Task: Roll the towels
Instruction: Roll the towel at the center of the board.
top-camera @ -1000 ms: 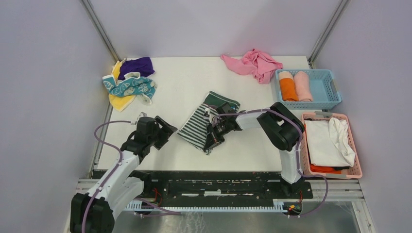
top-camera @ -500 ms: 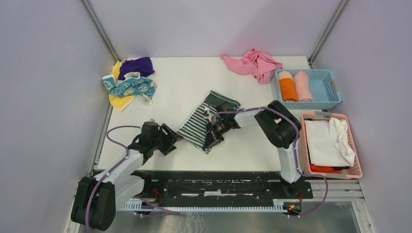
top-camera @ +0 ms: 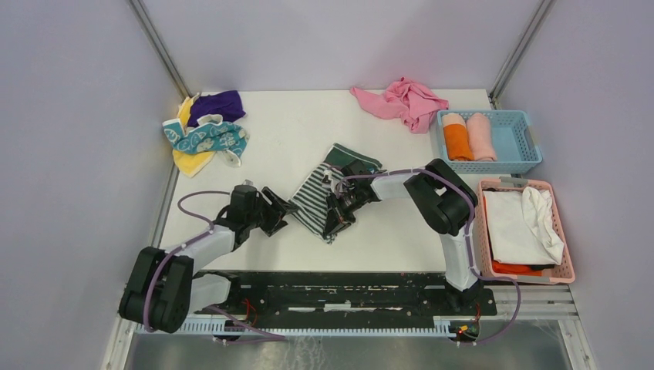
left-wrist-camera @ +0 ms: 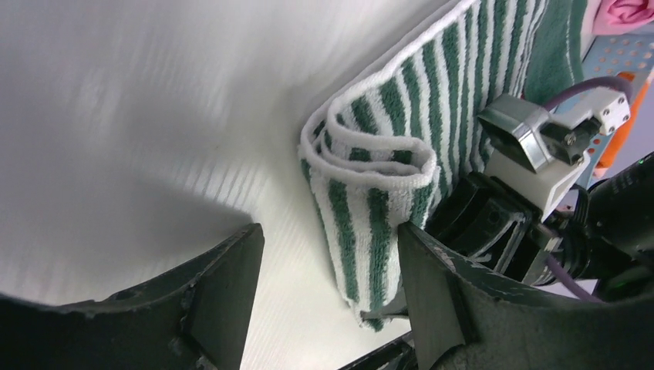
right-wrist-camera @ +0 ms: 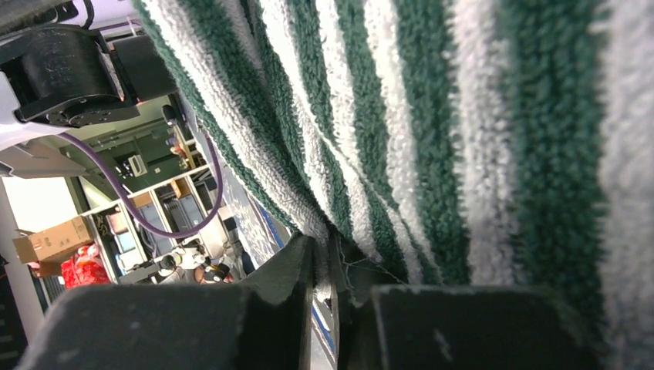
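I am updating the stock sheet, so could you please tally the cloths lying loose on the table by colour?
Green-and-white striped towel: 1
Purple towel: 1
Teal-and-white towel: 1
Yellow towel: 1
Pink cloth: 1
Total: 5

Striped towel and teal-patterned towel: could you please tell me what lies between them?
Nothing does: in the top view, only bare white table separates the striped towel from the teal towel.
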Controlling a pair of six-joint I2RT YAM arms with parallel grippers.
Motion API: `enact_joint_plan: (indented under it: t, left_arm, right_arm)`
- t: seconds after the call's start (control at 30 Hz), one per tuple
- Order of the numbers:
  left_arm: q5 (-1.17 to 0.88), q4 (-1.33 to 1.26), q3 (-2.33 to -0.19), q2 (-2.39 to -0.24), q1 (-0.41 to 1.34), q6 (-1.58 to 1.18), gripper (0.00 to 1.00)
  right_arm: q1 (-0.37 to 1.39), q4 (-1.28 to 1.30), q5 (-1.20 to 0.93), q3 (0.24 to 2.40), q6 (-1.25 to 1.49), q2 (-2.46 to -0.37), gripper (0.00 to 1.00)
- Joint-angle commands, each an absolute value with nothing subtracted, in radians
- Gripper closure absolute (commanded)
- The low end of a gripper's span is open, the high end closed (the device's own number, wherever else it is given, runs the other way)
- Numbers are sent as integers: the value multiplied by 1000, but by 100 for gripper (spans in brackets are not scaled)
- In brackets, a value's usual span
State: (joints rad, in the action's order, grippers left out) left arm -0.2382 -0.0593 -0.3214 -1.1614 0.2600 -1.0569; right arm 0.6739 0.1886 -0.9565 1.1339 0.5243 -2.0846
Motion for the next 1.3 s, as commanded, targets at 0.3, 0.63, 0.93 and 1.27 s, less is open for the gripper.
enact_joint_plan:
  t: [0.3, 0.63, 0.93, 1.27]
  left_arm:
    - [-156, -182, -296, -1411, 273, -1151, 35]
    - [-162, -194, -308, -1467, 281, -1147, 36]
    - [-163, -195, -310, -1483, 282, -1146, 36]
    - [-166, -195, -311, -1486, 282, -1148, 37]
  right_arm:
    - [765, 368, -579, 1160, 251, -1821, 60]
    - [964, 183, -53, 1005, 81, -1614, 41]
    - [1103, 73, 118, 973, -18, -1685, 37]
    - [1152, 67, 243, 993, -62, -1758, 47]
